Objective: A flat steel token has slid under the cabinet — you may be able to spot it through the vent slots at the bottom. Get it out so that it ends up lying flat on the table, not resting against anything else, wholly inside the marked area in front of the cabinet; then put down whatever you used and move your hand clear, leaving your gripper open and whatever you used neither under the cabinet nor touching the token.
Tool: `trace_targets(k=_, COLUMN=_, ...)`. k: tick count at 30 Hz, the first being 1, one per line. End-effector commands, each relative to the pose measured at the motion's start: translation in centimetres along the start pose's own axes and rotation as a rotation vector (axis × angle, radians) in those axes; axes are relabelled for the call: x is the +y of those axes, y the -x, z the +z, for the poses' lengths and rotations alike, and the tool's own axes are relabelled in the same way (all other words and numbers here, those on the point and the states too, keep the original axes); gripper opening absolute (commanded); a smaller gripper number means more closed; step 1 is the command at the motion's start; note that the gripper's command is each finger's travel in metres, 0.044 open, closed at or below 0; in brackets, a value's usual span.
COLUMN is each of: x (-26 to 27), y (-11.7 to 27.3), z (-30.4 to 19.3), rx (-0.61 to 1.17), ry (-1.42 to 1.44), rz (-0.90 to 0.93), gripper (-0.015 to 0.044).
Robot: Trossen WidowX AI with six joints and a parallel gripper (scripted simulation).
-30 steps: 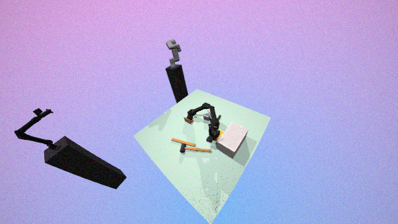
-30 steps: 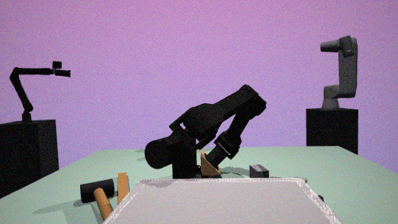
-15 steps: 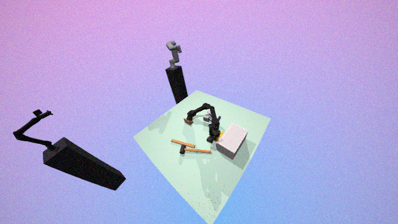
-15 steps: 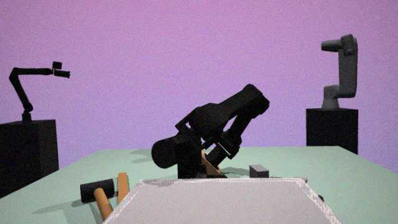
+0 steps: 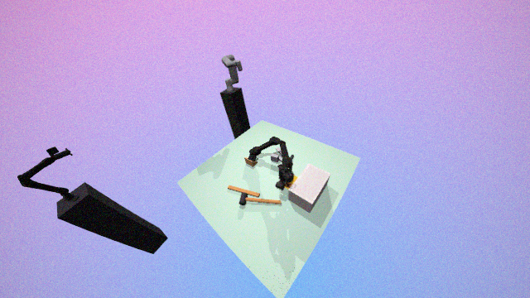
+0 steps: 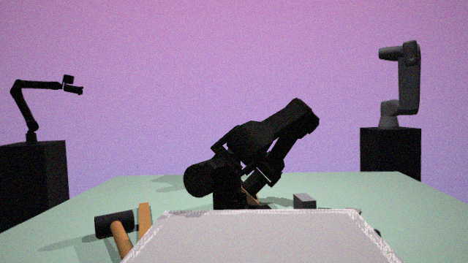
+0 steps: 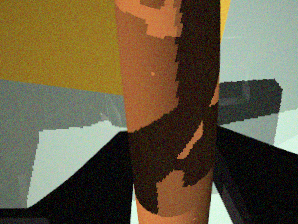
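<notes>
My gripper [image 7: 165,136] [image 5: 286,177] is shut on a round wooden handle [image 7: 152,95], which runs up the wrist view between the dark fingers. The handle's far end is out of that view. In the top view the hand is low at the front of the pale cabinet [image 5: 310,182] [image 6: 256,237], over the marked yellow area [image 5: 295,180] [image 7: 55,45], and hides part of it. In the exterior view the cabinet's top hides the fingers and the area. The steel token is not visible, and neither are the vent slots.
A hammer with a black head [image 5: 243,199] [image 6: 114,223] and a flat wooden bar [image 5: 243,190] [image 6: 145,219] lie on the green table [image 5: 224,223] [image 6: 183,201]. A grey block [image 5: 275,158] [image 6: 304,201] is beside the arm. Two other arms stand on dark pedestals beyond the table.
</notes>
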State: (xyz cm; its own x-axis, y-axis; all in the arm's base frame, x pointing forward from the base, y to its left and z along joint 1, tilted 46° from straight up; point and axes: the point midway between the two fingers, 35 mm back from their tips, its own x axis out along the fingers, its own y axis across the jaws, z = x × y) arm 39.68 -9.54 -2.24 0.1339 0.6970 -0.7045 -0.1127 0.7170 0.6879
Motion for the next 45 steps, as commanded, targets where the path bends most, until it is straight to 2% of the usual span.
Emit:
trace_targets(k=1, x=0.4, y=-0.1, z=0.2, rx=0.002, ry=0.01, rz=0.002, gripper=0.0)
trace_targets(k=45, x=0.0, y=-0.1, z=-3.5, rx=0.003, ry=0.009, rz=0.001, gripper=0.0)
